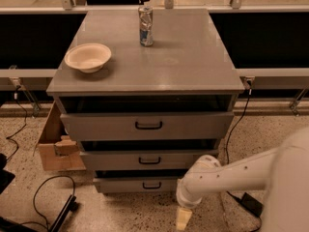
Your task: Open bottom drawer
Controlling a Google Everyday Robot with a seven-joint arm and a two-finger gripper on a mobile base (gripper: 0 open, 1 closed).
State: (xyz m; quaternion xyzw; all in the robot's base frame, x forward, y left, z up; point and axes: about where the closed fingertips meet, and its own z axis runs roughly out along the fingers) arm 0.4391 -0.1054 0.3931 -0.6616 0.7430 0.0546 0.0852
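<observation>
The bottom drawer (130,183) is the lowest, narrowest grey front of the cabinet, with a small black loop handle (151,185). It sits close to the floor, under the two larger drawers. My gripper (181,219) hangs from the white arm low at the drawer's right end, in front of it and still well above the floor. It is to the right of and below the handle and does not touch it.
On the cabinet top (193,62) stand a cream bowl (88,57) and a drink can (146,25). A cardboard box (55,146) stands on the floor at the left. Black cables (43,199) lie on the floor left, and a cable with a black block (248,203) right.
</observation>
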